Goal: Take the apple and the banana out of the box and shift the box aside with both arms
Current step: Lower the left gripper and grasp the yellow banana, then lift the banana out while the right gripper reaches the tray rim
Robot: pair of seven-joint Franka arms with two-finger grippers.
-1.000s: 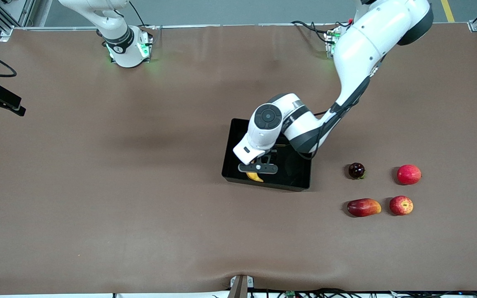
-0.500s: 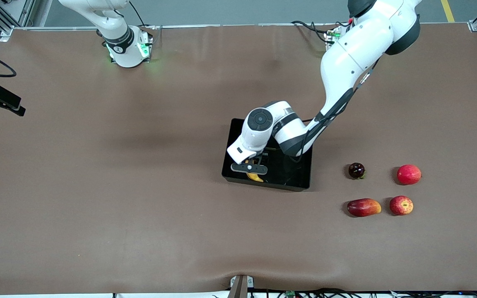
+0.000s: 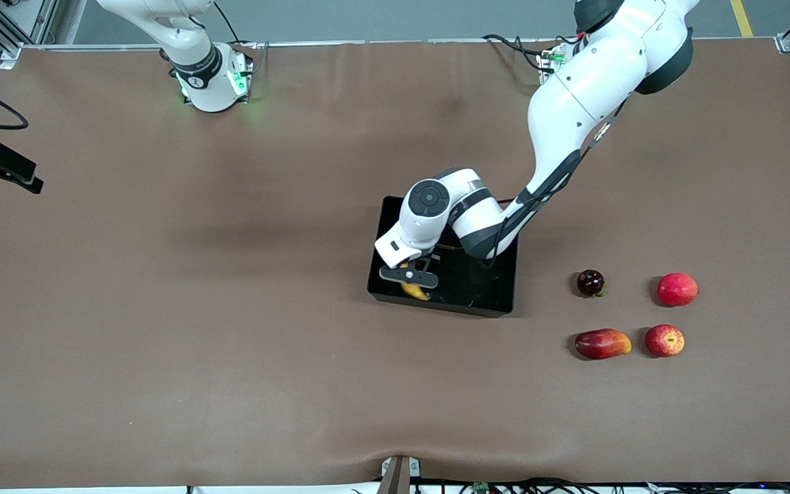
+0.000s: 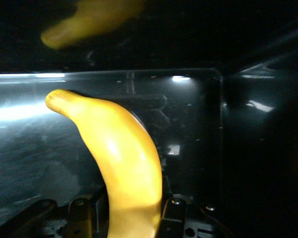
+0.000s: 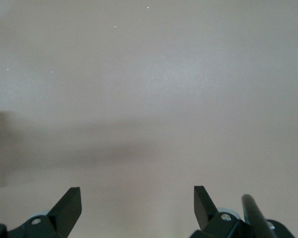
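Inside the box (image 3: pixel 498 288), near its wall closest to the front camera, my left gripper (image 3: pixel 409 276) is clamping its fingers on the banana (image 4: pixel 121 163), whose long axis is running straight out from between them toward that wall. The apple (image 3: pixel 664 340) is lying on the table (image 3: pixel 162 343) toward the left arm's end. My right gripper (image 5: pixel 137 203) is waiting, fingers spread, holding nothing.
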